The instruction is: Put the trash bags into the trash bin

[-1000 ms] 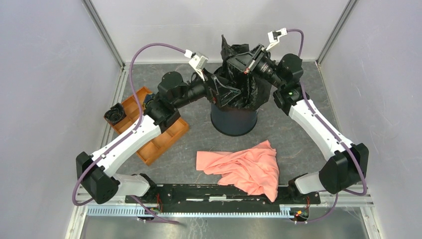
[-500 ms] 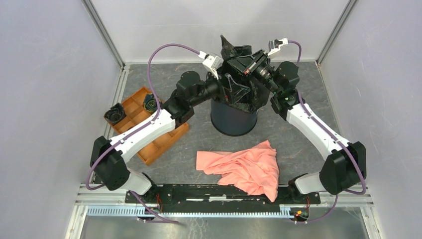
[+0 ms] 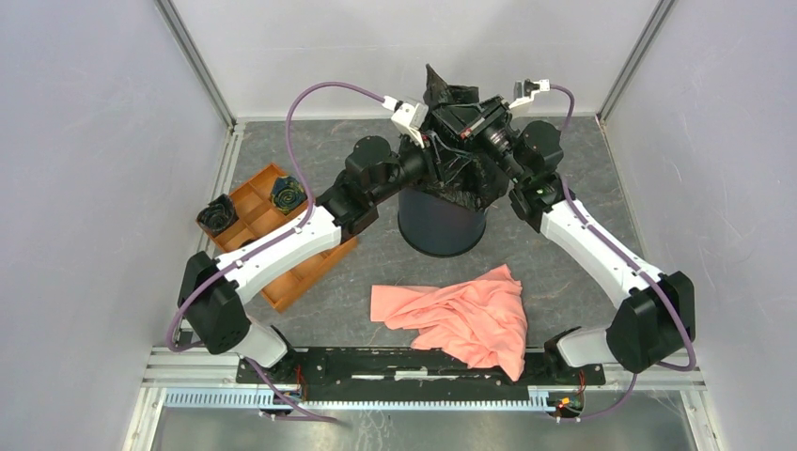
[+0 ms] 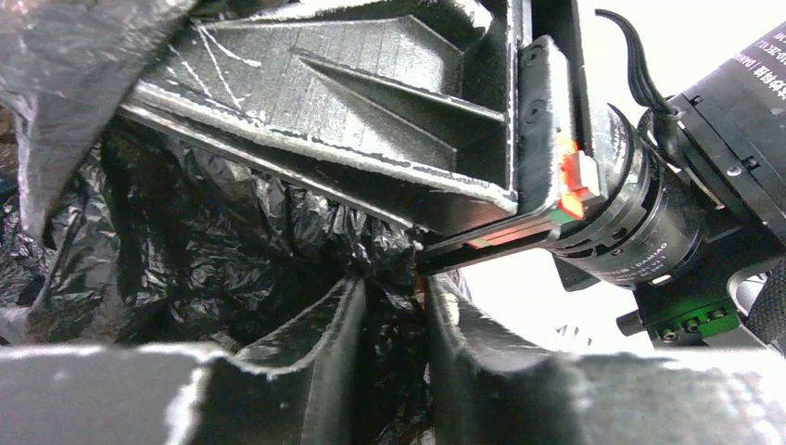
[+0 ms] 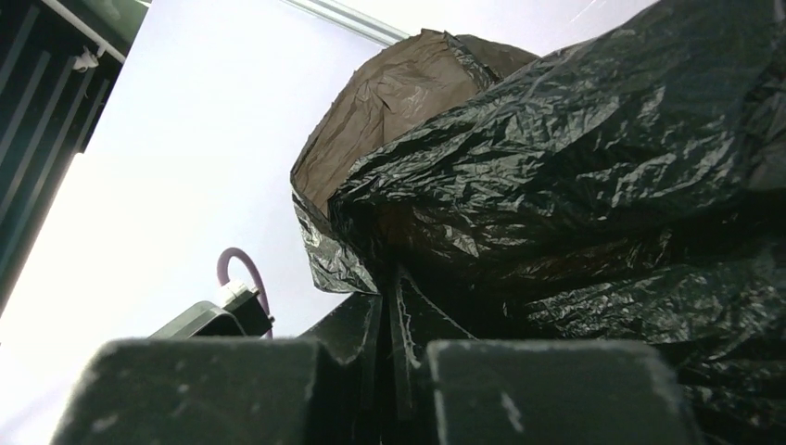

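Observation:
A wrinkled black trash bag (image 3: 449,94) is bunched up above the mouth of the dark navy trash bin (image 3: 440,230), its lower folds hanging into the bin. My left gripper (image 3: 440,160) reaches in from the left just above the rim. In the left wrist view its jaws (image 4: 394,283) stand narrow with black film (image 4: 185,232) pinched between them. My right gripper (image 3: 458,127) comes in from the right, higher on the bag. Its jaws (image 5: 390,287) are almost together, with the film (image 5: 575,176) bunched at their tips. The bin's inside is hidden by the bag.
A salmon-pink cloth (image 3: 461,315) lies crumpled in front of the bin. An orange compartmented tray (image 3: 282,272) sits at the left with dark items (image 3: 216,214) in and beside it. Enclosure walls rise close behind the bin.
My left arm has swung right to the bag over the bin, and its jaws have closed from wide open onto the film. The right gripper has stayed on the bag, shifting slightly left.

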### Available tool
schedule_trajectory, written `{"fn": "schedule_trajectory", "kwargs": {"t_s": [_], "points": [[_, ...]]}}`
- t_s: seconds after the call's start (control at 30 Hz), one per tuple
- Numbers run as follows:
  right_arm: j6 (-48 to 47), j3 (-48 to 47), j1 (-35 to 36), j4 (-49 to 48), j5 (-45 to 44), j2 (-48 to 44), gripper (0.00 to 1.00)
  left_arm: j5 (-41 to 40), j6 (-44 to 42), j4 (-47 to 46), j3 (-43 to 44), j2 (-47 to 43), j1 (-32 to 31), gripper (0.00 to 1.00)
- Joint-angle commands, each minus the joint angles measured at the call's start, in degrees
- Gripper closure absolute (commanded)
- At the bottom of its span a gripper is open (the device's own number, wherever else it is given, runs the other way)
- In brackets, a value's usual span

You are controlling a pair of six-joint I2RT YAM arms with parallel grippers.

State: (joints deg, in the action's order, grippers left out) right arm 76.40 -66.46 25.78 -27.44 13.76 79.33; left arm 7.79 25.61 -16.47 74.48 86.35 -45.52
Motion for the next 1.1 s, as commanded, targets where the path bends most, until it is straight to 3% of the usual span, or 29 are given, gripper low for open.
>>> {"fn": "schedule_trajectory", "kwargs": {"t_s": [0.0,0.13,0.2,0.3,0.43,0.57,0.7,0.77,1.0,1.07], "points": [[-0.57,0.96,0.38,-0.98,-1.87,-2.86,0.88,-4.59,-1.15,-2.28,2.69,0.64,0.69,0.73],[-5.18,0.63,-0.29,-1.85,-0.58,-3.27,0.55,-6.01,-2.20,0.53,3.05,0.07,0.78,0.95],[-8.95,0.47,-1.10,-1.59,1.01,-3.60,0.41,-6.93,-2.70,1.77,2.22,-0.73,0.93,0.98],[-18.50,-1.59,-3.68,2.47,5.59,-4.13,0.29,-7.61,-2.67,1.85,-0.13,-2.54,1.26,0.98],[-38.49,-10.60,-5.73,17.84,9.58,-3.71,0.20,-9.68,-2.57,2.52,-2.37,-4.60,1.85,0.98],[-57.43,-17.67,-5.66,37.76,3.71,-5.12,0.19,-9.70,-2.19,4.12,-2.30,-5.21,2.72,0.98],[-67.04,-14.52,-5.66,46.19,-9.66,-10.21,0.20,-8.07,-1.70,5.67,-1.76,-5.69,3.62,0.98],[-69.80,-13.91,-5.66,47.84,-13.02,-10.43,0.29,-5.65,-2.05,6.58,-1.36,-5.93,3.99,0.98],[-69.79,-21.15,-5.48,44.20,-4.01,0.11,0.46,0.00,-1.67,7.86,-1.11,-5.70,5.06,0.98],[-69.48,-25.45,-5.41,45.81,-2.10,4.99,0.55,1.50,-1.42,7.93,-1.17,-5.73,5.17,0.98]]}}
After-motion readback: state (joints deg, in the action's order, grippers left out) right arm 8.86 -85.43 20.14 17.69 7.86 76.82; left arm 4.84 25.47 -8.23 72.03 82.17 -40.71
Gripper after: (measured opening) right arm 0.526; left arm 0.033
